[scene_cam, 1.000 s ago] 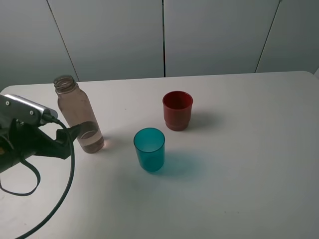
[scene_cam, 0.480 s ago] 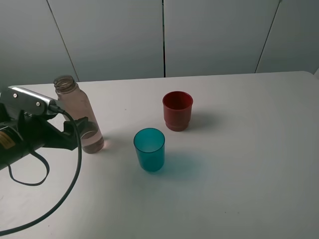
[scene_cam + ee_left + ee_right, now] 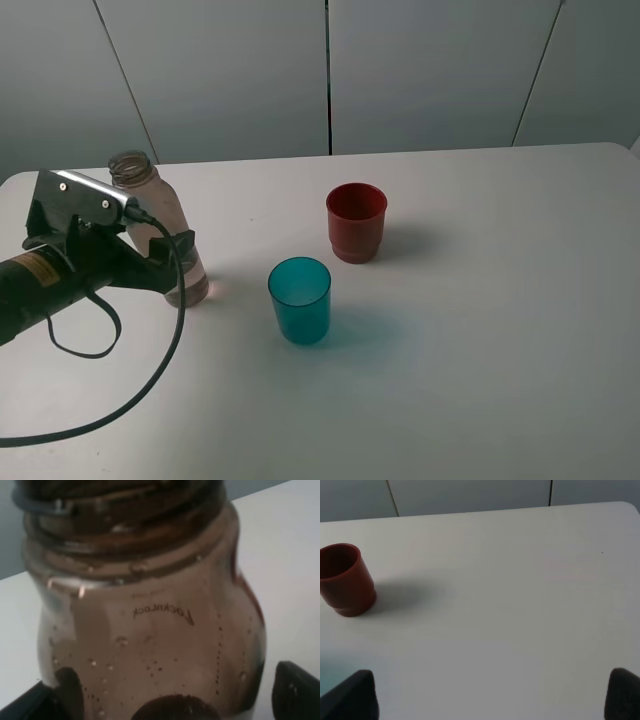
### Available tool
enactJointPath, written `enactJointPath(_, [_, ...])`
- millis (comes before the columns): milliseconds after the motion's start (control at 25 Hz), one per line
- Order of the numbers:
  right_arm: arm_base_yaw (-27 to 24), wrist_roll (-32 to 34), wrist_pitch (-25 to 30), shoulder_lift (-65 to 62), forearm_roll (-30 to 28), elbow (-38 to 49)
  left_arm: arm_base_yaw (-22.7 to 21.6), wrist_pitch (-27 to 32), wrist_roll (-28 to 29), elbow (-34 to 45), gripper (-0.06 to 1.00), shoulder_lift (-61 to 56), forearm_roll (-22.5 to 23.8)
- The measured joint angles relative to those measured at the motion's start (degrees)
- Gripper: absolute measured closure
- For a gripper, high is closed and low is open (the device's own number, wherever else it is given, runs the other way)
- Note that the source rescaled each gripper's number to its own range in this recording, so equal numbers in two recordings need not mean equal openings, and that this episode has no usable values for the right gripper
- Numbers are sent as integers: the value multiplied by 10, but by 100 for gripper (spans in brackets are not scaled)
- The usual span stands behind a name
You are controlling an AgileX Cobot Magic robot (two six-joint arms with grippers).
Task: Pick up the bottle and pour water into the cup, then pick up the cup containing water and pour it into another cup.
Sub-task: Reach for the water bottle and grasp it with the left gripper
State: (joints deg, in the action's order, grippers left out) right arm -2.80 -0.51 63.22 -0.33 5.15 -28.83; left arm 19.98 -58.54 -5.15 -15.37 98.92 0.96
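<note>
The bottle (image 3: 150, 195) stands upright at the table's left, tinted brown, capless, with water in its lower part. My left gripper (image 3: 178, 262) is open, its fingers flanking the bottle's lower body. In the left wrist view the bottle (image 3: 150, 630) fills the frame between the two fingertips (image 3: 295, 690), with a gap at the side. The teal cup (image 3: 300, 300) stands right of the bottle. Behind it is the red cup (image 3: 356, 222), also seen as the red cup (image 3: 345, 580) in the right wrist view. My right gripper (image 3: 487, 700) is open and holds nothing.
The white table (image 3: 480, 300) stretches to the right of the cups, with grey wall panels (image 3: 330, 70) behind its far edge. A black cable (image 3: 130, 400) loops from the left arm over the table's front left.
My left gripper has moved right and toward the bottle, from beside it to having its fingers around the lower body. The bottle and both cups have stayed put.
</note>
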Motion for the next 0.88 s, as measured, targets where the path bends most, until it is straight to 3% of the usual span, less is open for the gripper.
enactJointPath(840, [0,0,0,0,0,0,0,-20,0,-55,-6,75,3])
enactJointPath(880, [0,0,0,0,0,0,0,-23,0,-56,0,75,3])
